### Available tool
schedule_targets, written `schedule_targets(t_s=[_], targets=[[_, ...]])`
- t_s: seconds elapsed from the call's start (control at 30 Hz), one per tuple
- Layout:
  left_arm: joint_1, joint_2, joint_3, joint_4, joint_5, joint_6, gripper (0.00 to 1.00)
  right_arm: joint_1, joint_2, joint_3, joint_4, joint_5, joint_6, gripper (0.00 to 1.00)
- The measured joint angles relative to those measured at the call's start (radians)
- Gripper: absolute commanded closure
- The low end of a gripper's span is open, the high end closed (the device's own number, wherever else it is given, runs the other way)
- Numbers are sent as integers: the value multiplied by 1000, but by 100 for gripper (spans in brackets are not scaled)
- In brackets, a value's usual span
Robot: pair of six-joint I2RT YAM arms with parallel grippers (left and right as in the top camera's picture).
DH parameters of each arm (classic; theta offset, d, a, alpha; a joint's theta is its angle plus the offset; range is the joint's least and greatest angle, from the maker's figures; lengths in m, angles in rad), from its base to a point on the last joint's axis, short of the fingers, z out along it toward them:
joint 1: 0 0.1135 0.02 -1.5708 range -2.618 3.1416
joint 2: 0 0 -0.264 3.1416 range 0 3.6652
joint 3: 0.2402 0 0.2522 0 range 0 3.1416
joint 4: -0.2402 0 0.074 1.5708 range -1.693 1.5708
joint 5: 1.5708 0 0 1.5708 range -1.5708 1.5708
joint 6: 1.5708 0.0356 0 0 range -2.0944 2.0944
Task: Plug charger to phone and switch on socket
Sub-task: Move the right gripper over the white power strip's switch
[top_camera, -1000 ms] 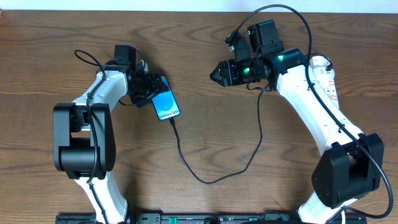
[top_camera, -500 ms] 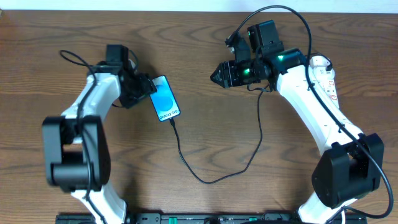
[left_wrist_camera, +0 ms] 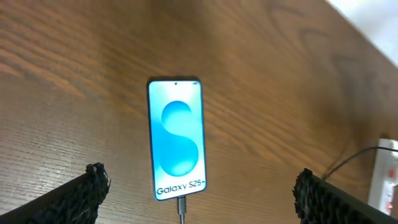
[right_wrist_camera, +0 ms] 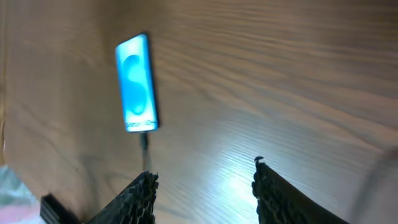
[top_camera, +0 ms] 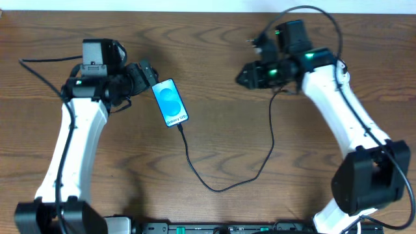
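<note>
Overhead: blue-screened black smartphone (top_camera: 170, 103) upper-left of centre, thin black charger cable (top_camera: 188, 155) seated. Left end effector (top_camera: 145, 73) and right end effector (top_camera: 246, 77) open, empty. Risk: my right arm snags cable, unseating plug.

This looks like a robotics lab bench. A left arm (top_camera: 71, 143) and a right arm (top_camera: 344, 110), 2 white-and-black machines, stand on a black rail (top_camera: 214, 228) at the near edge of a wood-grain surface (top_camera: 214, 65), with black cables (top_camera: 300, 8) looping above them.

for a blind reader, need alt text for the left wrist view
A Galaxy S25+ phone lies face up on the wooden table, screen lit blue, black charger cable plugged into its bottom edge. The open left gripper frames the lower corners.
</note>
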Motion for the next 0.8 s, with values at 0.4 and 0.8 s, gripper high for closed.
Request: schedule_targets(t_s=[0.4, 0.8], targets=[[0, -14, 0, 0, 0, 0, 2, -394, -49, 0, -26, 61, -33, 60], [0, -14, 0, 0, 0, 0, 2, -614, -6, 0, 52, 118, -63, 99]])
